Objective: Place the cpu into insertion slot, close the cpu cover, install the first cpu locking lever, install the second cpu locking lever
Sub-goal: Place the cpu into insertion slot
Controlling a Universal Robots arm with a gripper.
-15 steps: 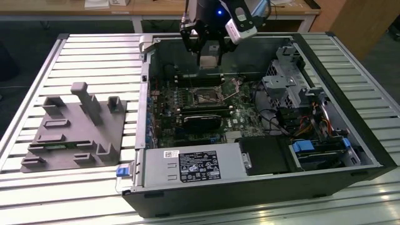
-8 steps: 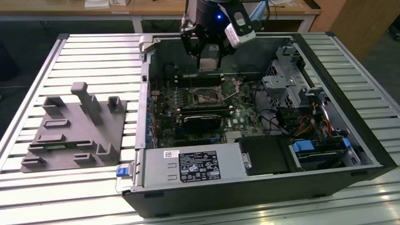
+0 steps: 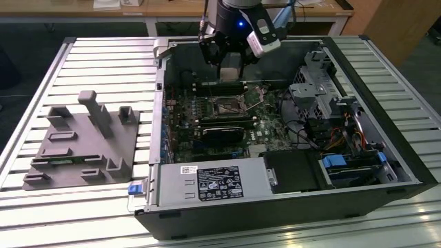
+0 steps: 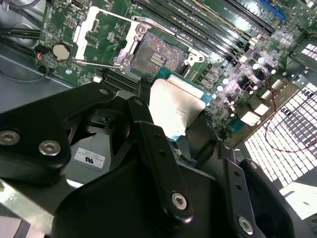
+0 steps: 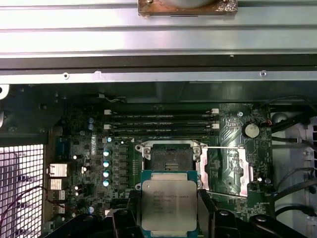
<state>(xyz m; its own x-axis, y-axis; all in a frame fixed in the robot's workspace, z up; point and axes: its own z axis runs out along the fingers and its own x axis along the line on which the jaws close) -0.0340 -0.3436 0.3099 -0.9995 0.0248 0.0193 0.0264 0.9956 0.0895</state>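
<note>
My gripper (image 3: 231,76) hangs inside the open computer case, shut on the cpu (image 5: 168,204), a flat pale silver square held by its edges between the black fingers (image 4: 148,144). The cpu (image 4: 174,105) hovers above the green board, a short way off the insertion slot (image 5: 171,157), and is not over it. The insertion slot (image 4: 156,53) is a dark square socket with a silvery rim, and it lies bare (image 3: 224,103). The cpu cover (image 5: 231,167) is swung open and stands tilted up beside the socket (image 4: 105,33).
Long black memory slots (image 5: 161,124) run beside the socket. A grey power supply (image 3: 210,183) sits at the case's near end. A drive cage and cables (image 3: 324,103) fill the exterior view's right side. On the slatted table (image 3: 103,57), a grey fixture (image 3: 79,144) stands left of the case.
</note>
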